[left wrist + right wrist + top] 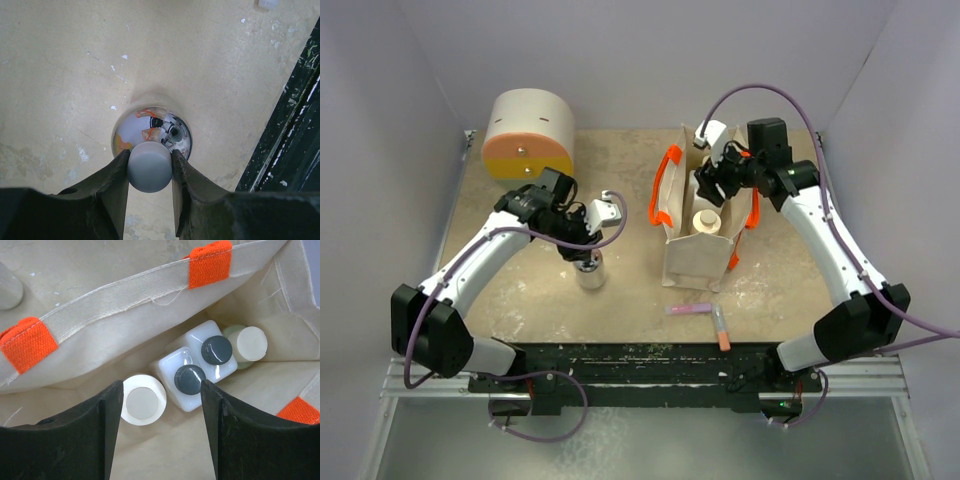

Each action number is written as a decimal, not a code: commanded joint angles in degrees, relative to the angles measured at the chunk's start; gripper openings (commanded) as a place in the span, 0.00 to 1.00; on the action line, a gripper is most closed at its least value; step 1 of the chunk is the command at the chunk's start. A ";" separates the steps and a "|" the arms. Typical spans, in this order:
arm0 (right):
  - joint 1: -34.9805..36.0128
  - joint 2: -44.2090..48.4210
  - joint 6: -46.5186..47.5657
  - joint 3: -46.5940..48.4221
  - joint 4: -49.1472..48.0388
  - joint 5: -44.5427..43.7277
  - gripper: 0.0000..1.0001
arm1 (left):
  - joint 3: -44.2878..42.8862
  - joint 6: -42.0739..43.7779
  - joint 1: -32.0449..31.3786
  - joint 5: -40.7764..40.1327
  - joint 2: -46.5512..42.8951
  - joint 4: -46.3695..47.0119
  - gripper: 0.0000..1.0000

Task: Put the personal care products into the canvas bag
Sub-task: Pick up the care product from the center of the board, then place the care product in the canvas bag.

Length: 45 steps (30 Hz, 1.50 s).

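Observation:
The clear-grey bottle (590, 274) stands upright on the table, left of the canvas bag (692, 252). My left gripper (586, 252) is shut on its white cap (149, 166), with the shiny bottle body (145, 125) below. My right gripper (717, 180) is open and empty over the bag's mouth; in the right wrist view (161, 387) the fingers straddle the contents. Inside the bag (125, 295) stand two white bottles with black caps (190, 379) (216, 350), the green bottle with cream cap (251, 343) and the cream jar (143, 403), which also shows from above (706, 220).
The round cream, orange and yellow drawer box (528, 135) sits at the back left. A pink tube (688, 310) and an orange-tipped tube (720, 328) lie in front of the bag. The black frame (295, 125) runs along the table's near edge.

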<state>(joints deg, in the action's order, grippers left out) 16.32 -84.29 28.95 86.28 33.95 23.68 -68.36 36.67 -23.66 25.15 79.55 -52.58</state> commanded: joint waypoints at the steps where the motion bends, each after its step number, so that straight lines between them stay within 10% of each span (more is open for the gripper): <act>1: -0.23 2.94 -0.59 -0.51 0.51 0.75 0.65 | -7.03 -3.78 -0.32 3.87 -0.77 2.61 0.00; 26: -0.24 6.94 5.50 9.63 20.58 4.36 0.66 | -61.56 -32.35 -1.68 5.78 16.29 16.32 0.00; 45: 5.04 19.83 2.21 -11.59 10.89 4.23 0.59 | -72.80 -42.83 -16.03 -2.64 25.88 23.75 0.00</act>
<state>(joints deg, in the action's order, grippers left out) 21.34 -66.35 32.32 77.08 50.00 27.99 -137.51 -1.58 -39.03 24.10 107.04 -41.01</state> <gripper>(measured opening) 0.622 0.381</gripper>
